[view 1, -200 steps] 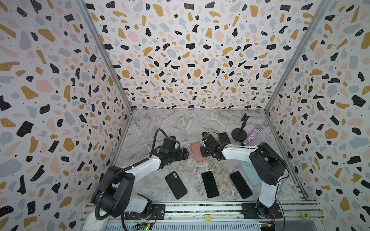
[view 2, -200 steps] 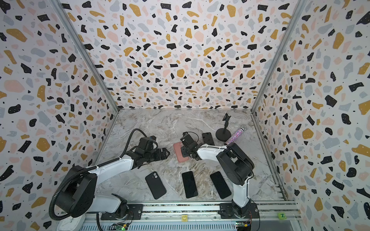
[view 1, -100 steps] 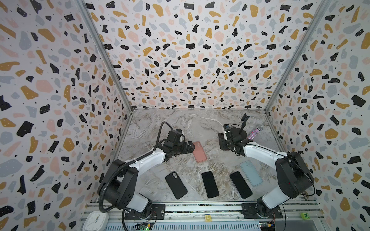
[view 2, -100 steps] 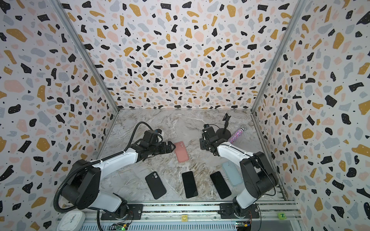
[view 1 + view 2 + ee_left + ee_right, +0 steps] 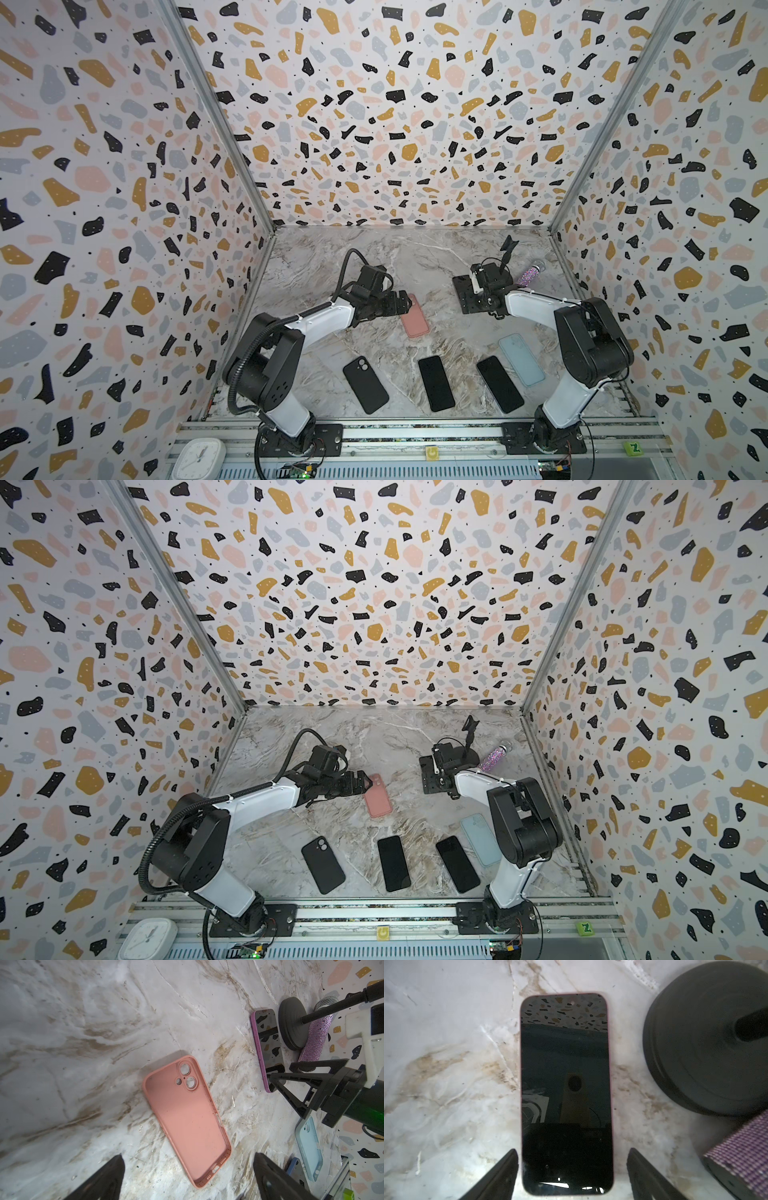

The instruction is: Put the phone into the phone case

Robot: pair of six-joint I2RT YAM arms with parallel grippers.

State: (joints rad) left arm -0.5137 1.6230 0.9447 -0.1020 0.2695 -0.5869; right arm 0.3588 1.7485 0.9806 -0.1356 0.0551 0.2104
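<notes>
Now: grasp step. The right gripper [image 5: 572,1151] is spread, set either side of the pink-edged phone [image 5: 462,291], which lies screen-up right of centre in both top views, just beside the stand base [image 5: 708,1043]. The left gripper [image 5: 188,1155] is spread above the empty pink case [image 5: 185,1118], mid-frame. Next, likely: close on the phone's long edges, lift, carry to the case. Count: phones screen-up, three; cases, two, counting the pale blue case [image 5: 521,359]; black slab [image 5: 365,384], unclear which.

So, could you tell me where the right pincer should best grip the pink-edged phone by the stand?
Probably across its two long edges, near the end under the right pincer, coming from above: the phone lies flat, screen up, and the stand base crowds one edge farther along.
</notes>
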